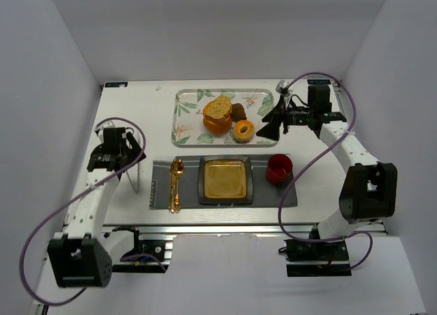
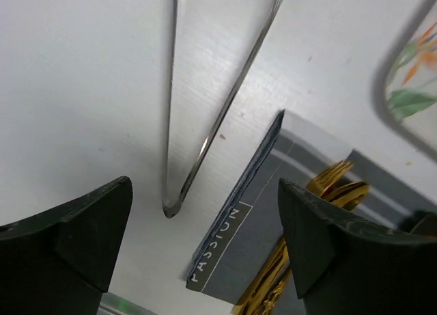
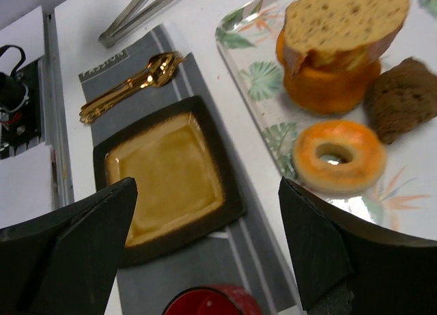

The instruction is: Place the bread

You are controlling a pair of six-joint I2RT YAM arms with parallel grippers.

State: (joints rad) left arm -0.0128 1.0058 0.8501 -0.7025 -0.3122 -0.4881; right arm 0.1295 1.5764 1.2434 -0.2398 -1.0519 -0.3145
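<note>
Jaws on both arms gape wide, empty — the bread (image 3: 345,18) half hides an orange lump (image 3: 328,89) beneath.

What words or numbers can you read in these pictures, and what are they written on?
"PASSION": white letters on the corner of the grey placemat, left wrist view.
The same label in the right wrist view is small but can still be read.
No other words or numbers show.
</note>
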